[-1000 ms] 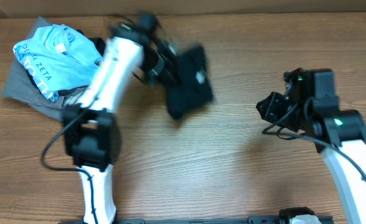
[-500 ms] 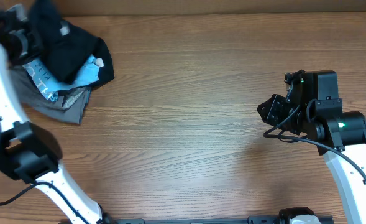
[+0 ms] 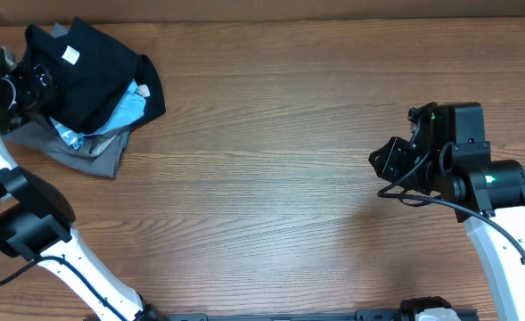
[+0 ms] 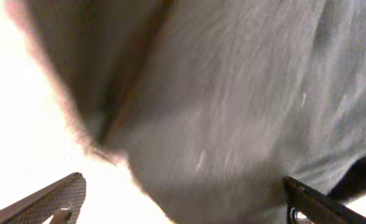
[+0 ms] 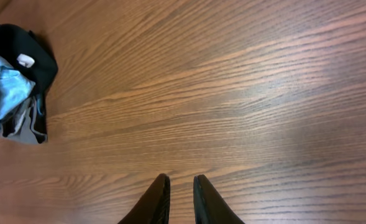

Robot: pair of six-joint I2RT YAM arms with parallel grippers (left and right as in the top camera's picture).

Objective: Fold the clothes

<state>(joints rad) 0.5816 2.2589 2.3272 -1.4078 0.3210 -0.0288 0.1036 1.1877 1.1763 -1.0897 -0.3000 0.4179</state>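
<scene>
The black T-shirt point(image 3: 97, 71) lies crumpled on top of a pile at the table's far left corner, its white neck label point(image 3: 69, 55) facing up. My left gripper point(image 3: 41, 85) is at the pile's left edge, open. In the left wrist view its fingers point(image 4: 58, 196) stand far apart, and blurred grey-looking cloth point(image 4: 232, 99) fills the frame beyond them; I cannot tell which garment it is. My right gripper point(image 3: 382, 160) hovers over bare table at the right. Its jaws point(image 5: 181, 186) are nearly together with nothing between them. The right wrist view shows the black T-shirt point(image 5: 21, 37) far off.
Under the black shirt lie a light blue shirt point(image 3: 124, 111) and a grey garment point(image 3: 88, 156). The pile sits close to the table's back edge point(image 3: 289, 20). Bare wood point(image 3: 271, 178) lies between the two arms.
The left arm swung from mid-table to the far left, carrying the black shirt onto the pile, then opened its jaws and let it go. The right arm has not moved.
</scene>
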